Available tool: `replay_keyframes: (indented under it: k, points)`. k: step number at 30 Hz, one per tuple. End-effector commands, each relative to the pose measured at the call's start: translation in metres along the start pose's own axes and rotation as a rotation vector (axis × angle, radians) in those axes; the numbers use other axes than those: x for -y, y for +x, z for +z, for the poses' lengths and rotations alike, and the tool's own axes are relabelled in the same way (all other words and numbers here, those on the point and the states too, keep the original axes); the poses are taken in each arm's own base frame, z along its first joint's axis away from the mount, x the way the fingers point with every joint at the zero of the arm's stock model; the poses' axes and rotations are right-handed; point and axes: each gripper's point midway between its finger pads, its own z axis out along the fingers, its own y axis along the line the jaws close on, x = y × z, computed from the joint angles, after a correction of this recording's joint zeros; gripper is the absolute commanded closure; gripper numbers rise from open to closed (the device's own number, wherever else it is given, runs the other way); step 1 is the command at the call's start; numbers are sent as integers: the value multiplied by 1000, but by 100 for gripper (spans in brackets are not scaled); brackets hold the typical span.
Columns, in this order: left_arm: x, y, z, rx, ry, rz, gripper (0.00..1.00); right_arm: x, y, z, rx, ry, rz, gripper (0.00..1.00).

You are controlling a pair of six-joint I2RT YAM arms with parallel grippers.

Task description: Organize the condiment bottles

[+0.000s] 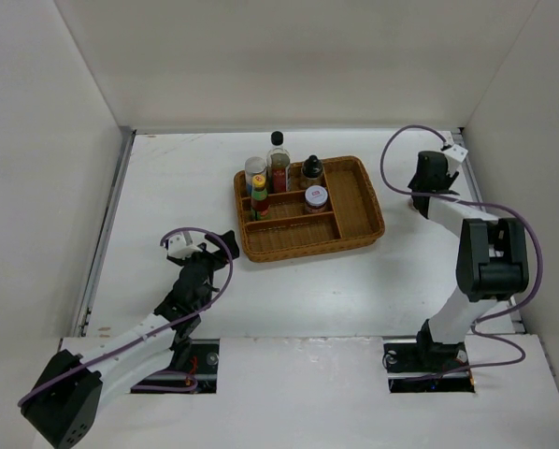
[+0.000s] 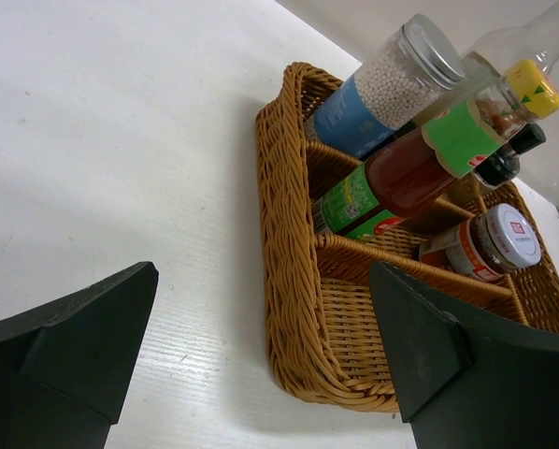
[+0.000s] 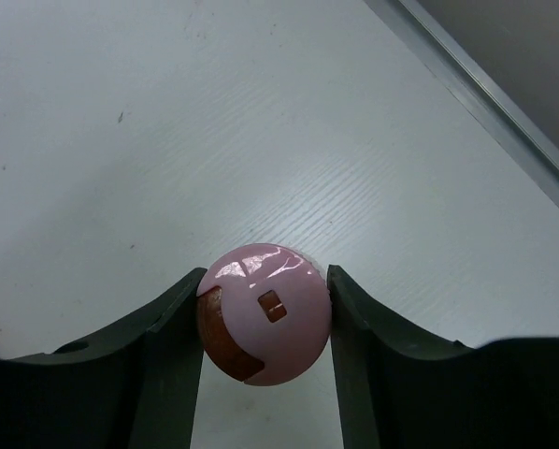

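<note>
My right gripper (image 3: pixel 264 281) is shut on the pink-capped bottle (image 3: pixel 265 313), which stands on the white table near the right wall. In the top view this gripper (image 1: pixel 430 182) hides the bottle. The brown wicker tray (image 1: pixel 359 201) holds five: a white-lidded jar (image 1: pixel 254 166), the tall black-capped bottle (image 1: pixel 278 159), the dark-capped shaker (image 1: pixel 311 170), the yellow-capped red sauce (image 1: pixel 259 196) and a second white-lidded jar (image 1: pixel 316 197). My left gripper (image 1: pixel 225 241) is open and empty, just off the tray's near left corner (image 2: pixel 298 309).
The tray's long right compartment (image 1: pixel 350 192) and front compartment (image 1: pixel 293 232) hold nothing. White walls close in the table on three sides, with a metal rail (image 3: pixel 485 94) along the right edge close to my right gripper.
</note>
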Motion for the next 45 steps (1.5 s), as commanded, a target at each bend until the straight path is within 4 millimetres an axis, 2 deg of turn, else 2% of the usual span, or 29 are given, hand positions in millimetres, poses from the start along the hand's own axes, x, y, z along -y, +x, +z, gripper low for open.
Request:
replay_keyframes:
  k: [1,3,5,10,12,14,15,17,19,22,25,27,33,40,45]
  points:
    - [-4,0,-2,15,6,-18,0,-4,-34,-13,89,-19,60,52]
    - [-4,1,-2,11,8,-16,0,-10,-45,-33,142,-35,73,55]
    - [-4,1,-2,13,9,-18,0,-29,-59,-64,193,-109,84,57]
    - [-4,1,-1,11,6,-14,0,-103,-87,-175,309,-416,91,58]
    - [-4,1,-1,12,8,-16,0,-141,-89,-219,335,-565,77,56]
    - [-5,-1,-2,19,5,-20,0,-177,-83,-253,332,-693,57,55]
    - [-6,0,-2,18,2,-19,0,-195,-78,-268,324,-748,39,54]
    - [-5,1,0,11,2,-11,0,-227,-65,-284,300,-819,16,54]
    - [-5,0,-1,12,3,-11,0,-255,-51,-292,281,-868,-16,54]
    - [-7,-3,-2,28,-2,-19,0,-286,-23,-302,243,-917,-65,54]
    - [-8,-2,-1,22,-3,-16,0,-309,7,-301,203,-938,-119,54]
    - [-8,-3,-1,24,-3,-17,0,-317,26,-299,179,-941,-152,55]
    - [-8,-1,1,17,-9,-9,0,-321,71,-289,124,-922,-227,55]
    - [-8,-2,1,19,-9,-8,0,-314,111,-270,63,-878,-293,49]
    - [-10,-2,1,23,-16,-8,0,-309,122,-256,33,-861,-289,47]
